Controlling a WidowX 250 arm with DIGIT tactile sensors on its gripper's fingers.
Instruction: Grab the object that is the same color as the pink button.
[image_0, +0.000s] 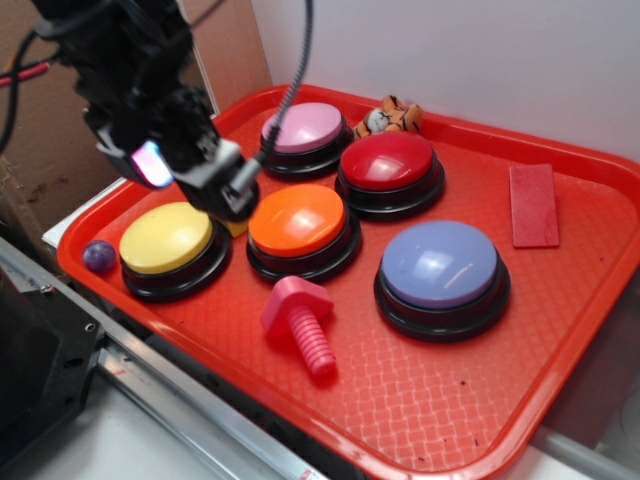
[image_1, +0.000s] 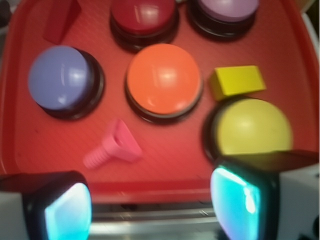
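Note:
The pink toy bolt (image_0: 298, 322) lies on its side on the red tray (image_0: 560, 330), in front of the orange button (image_0: 296, 221); the wrist view shows the bolt (image_1: 113, 146) too, blurred. The pale-pink button (image_0: 302, 128) stands at the tray's far side and shows at the top of the wrist view (image_1: 227, 7). My gripper (image_0: 190, 175) hovers above the tray's left part, over the yellow button (image_0: 166, 238). Its jaws stand wide apart and empty in the wrist view (image_1: 152, 202). The bolt is well apart from it.
On the tray are also a red button (image_0: 388, 162), a lavender-blue button (image_0: 440, 265), a flat red block (image_0: 533, 205), a yellow block (image_1: 237, 81), a small purple ball (image_0: 98, 256) and a tiger toy (image_0: 390, 117). A metal rail (image_0: 190, 400) runs along the tray's front.

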